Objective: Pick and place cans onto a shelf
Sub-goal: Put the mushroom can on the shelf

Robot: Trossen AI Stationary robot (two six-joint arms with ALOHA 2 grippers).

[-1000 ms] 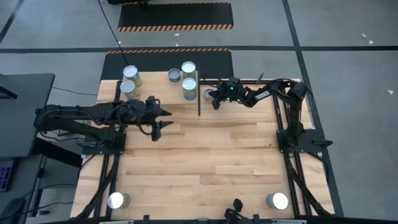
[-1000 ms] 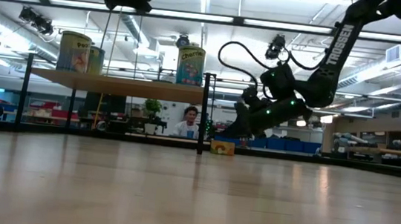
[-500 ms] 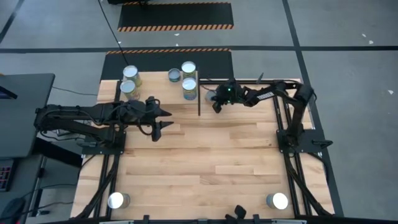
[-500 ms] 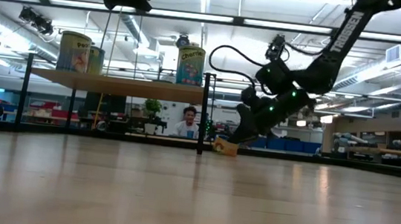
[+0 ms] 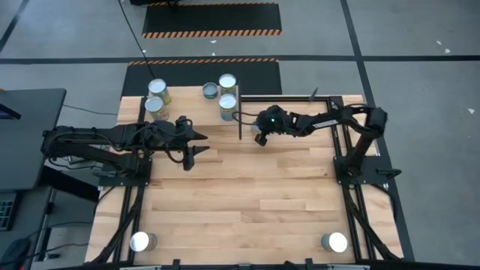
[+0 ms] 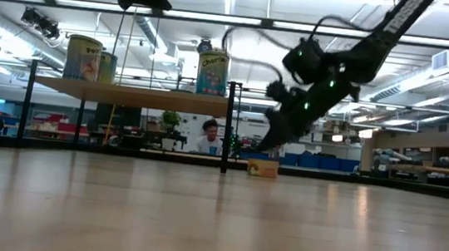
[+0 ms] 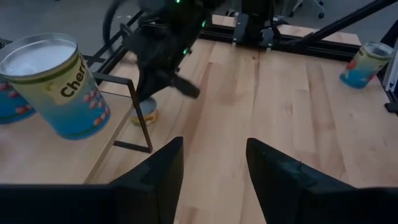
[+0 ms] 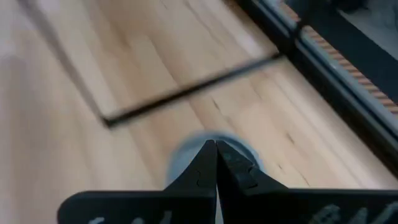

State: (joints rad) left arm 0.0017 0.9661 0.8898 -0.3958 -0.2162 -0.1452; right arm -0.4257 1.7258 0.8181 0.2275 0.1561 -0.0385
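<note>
A small can (image 6: 262, 169) sits low on the tabletop (image 5: 255, 195), just beside the shelf's black leg (image 6: 228, 126). The right hand (image 5: 259, 133) hangs right above this can, and its two fingers are pressed together with nothing between them. Five more cans (image 5: 227, 106) stand up on the shelf (image 6: 131, 95). The left hand (image 5: 196, 142) waits over the tabletop near the shelf, with its fingers (image 7: 152, 177) spread apart and nothing in it. Two other cans (image 5: 141, 241) stand far away at the near corners of the tabletop.
</note>
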